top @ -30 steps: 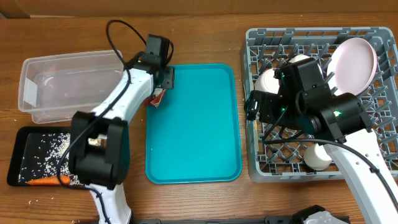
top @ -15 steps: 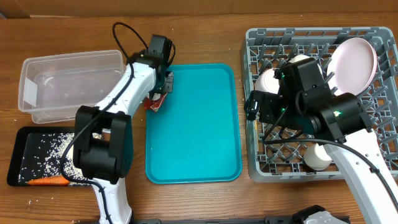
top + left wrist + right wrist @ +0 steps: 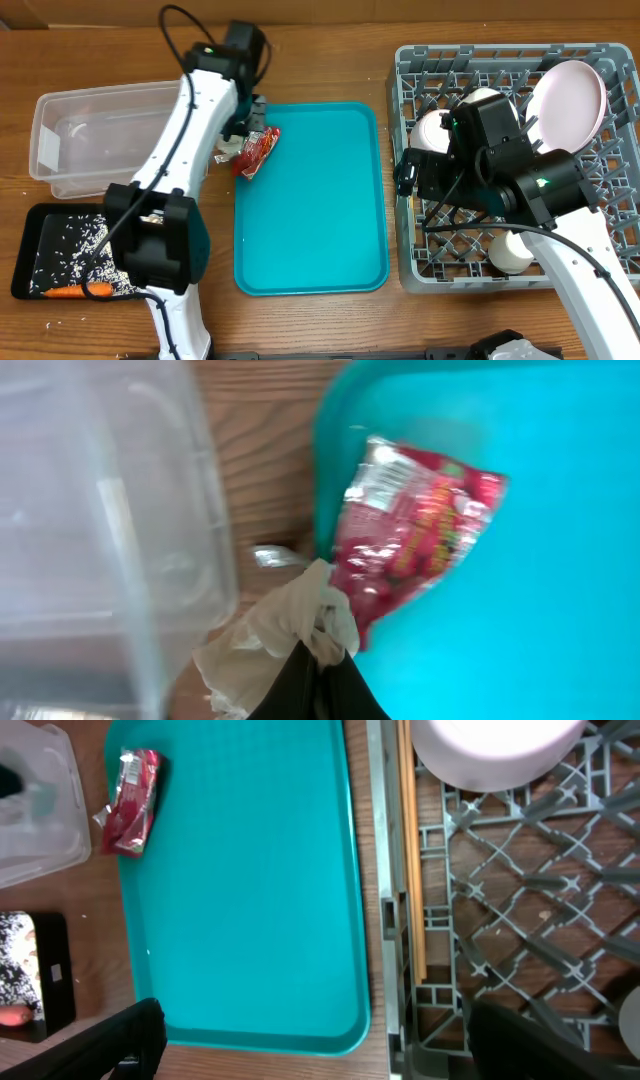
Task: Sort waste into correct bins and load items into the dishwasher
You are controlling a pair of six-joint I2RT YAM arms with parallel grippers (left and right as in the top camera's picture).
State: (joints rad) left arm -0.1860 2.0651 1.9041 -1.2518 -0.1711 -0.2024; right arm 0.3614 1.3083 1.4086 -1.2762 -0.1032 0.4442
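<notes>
The crumpled red-and-white wrapper [image 3: 256, 150] hangs over the left rim of the teal tray [image 3: 310, 210]. My left gripper [image 3: 318, 665] is shut on its white tissue [image 3: 290, 625], with the red wrapper [image 3: 415, 540] lying beyond. The clear tub [image 3: 110, 135] stands just to the left. Below it, the black tray [image 3: 25, 255] holds rice scraps [image 3: 90, 240] and the orange carrot [image 3: 75, 291]. The grey dish rack [image 3: 500, 50] holds a plate [image 3: 567, 100], bowls [image 3: 432, 130] and a cup [image 3: 510, 255]. Chopsticks [image 3: 410, 850] lie along its left side. My right gripper [image 3: 330, 1045] hovers open over the rack's left edge.
The tub's wall [image 3: 100, 510] is very close to my left fingers. The right arm's body [image 3: 540, 185] covers the middle of the rack. A narrow strip of wooden table runs between the tray and the rack.
My left gripper has shut on the tissue and swung back and left toward the tub, leaving the wrapper behind on the tray. The right arm has not moved.
</notes>
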